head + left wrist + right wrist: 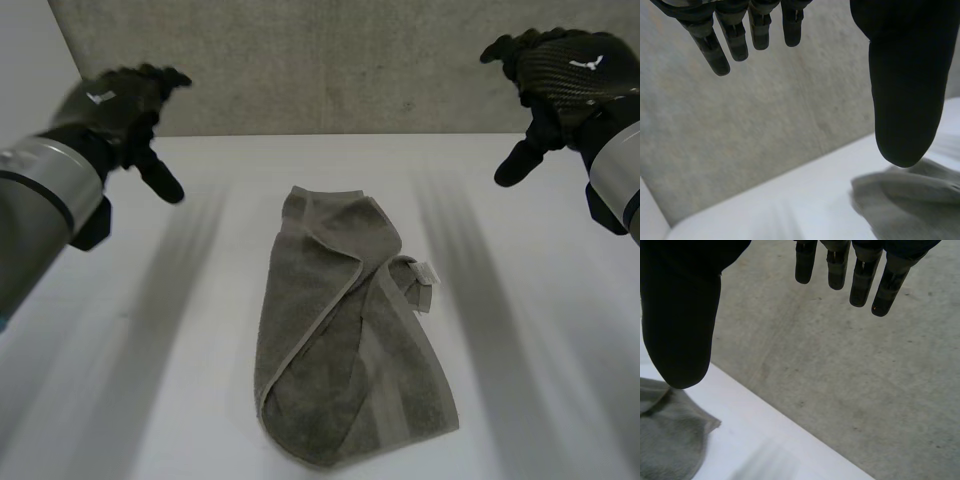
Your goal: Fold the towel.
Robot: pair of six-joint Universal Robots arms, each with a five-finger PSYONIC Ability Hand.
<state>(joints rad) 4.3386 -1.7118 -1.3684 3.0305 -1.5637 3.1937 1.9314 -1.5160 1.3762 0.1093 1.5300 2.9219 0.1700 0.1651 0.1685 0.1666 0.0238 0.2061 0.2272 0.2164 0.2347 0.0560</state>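
1. We've got the grey-green terry towel (345,340) lying in the middle of the white table (540,340). It is loosely bunched, with one long flap thrown slantwise over the rest. Pale hem bands show, and a small pale tag (428,272) pokes out on its right side.
2. The black left hand (120,100) hangs above the table's left side, well apart from the towel. Its fingers (735,40) are straight and slightly spread, thumb held wide, gripping nothing.
3. The black right hand (565,70) hovers over the right side. Its fingers (860,277) are straight, side by side and empty.
4. The head view gives us the whole towel. Each wrist view catches one end of it beyond the thumb, with the grey concrete wall (330,60) rising behind the table edge.
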